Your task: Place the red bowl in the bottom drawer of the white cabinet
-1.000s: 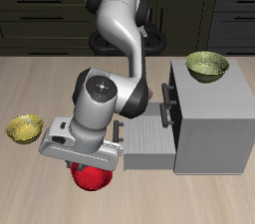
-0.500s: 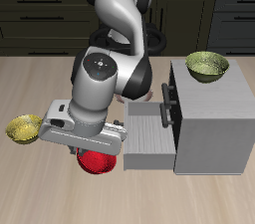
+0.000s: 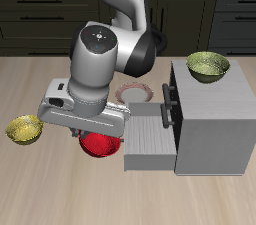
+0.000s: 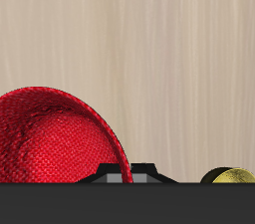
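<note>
Red and glossy, the red bowl [image 3: 99, 146] hung just under our gripper [image 3: 96, 135], which seemed clamped on its rim, clear of the table. The bottom drawer [image 3: 150, 139] stood open right beside it, toward the white cabinet [image 3: 215, 119].

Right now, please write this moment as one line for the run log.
phase: carry | claw: shut on red bowl | bowl: lifted beside open bottom drawer | not yet in drawer

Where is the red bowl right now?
The red bowl hangs under the claw, above the table, just beside the open bottom drawer of the white cabinet.
</note>
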Motion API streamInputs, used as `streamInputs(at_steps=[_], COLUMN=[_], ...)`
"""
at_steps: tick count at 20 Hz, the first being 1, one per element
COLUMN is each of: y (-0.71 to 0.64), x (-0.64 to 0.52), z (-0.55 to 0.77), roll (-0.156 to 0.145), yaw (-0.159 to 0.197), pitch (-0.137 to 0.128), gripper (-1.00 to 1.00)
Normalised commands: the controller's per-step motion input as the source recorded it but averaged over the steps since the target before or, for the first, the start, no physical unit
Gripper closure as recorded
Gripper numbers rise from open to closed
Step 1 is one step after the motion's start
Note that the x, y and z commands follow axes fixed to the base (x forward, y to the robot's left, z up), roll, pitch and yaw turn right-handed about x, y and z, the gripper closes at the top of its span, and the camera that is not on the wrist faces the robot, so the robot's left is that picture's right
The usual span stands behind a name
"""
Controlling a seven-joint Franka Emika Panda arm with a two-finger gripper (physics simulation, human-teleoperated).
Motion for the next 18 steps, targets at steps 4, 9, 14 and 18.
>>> streamInputs(at_steps=[4, 9, 14, 18], y=[0.09, 0.05, 0.01, 0.16], x=[-0.26, -0.17, -0.21, -0.29], z=[0.47, 0.28, 0.18, 0.1], roll=[0.033, 0.021, 0.01, 0.043], yaw=[0.012, -0.015, -0.021, -0.012], pitch=[-0.037, -0.021, -0.018, -0.016], gripper=[1.0, 1.0, 1.0, 1.0])
